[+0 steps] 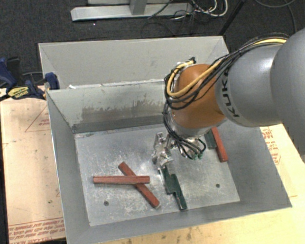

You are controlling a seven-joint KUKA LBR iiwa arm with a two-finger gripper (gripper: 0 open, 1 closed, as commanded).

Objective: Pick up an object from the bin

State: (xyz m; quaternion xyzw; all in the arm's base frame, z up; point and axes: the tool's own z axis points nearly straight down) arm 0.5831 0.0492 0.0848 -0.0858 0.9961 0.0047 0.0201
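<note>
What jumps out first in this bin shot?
The big grey arm with its orange wrist cover, reaching in from the right; its jaws hang over the upper end of a dark green bar at the centre of the bin. Left of that, two red-brown sticks lie crossed.

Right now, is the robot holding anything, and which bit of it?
I can't tell. The gripper is right at the upper end of the dark green bar near the middle of the bin, but whether it grips that end isn't clear.
</note>
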